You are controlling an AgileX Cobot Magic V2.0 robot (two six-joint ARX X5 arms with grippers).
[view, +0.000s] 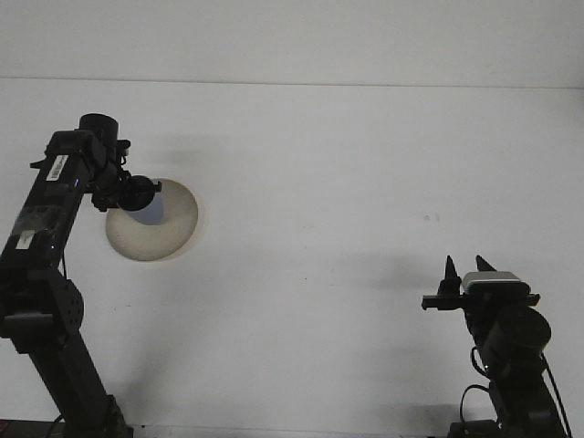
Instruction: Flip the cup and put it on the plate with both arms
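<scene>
While left gripper seemingly clasps cup over plate; right gripper parted, idle

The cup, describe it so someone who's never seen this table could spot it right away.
Start at the white table and go to its left side, where a round cream plate lies flat. At the plate's upper left part, the left claw holds the cup over it. It is a small pale bluish cup, the only coloured thing against the cream plate and black arm.
</scene>
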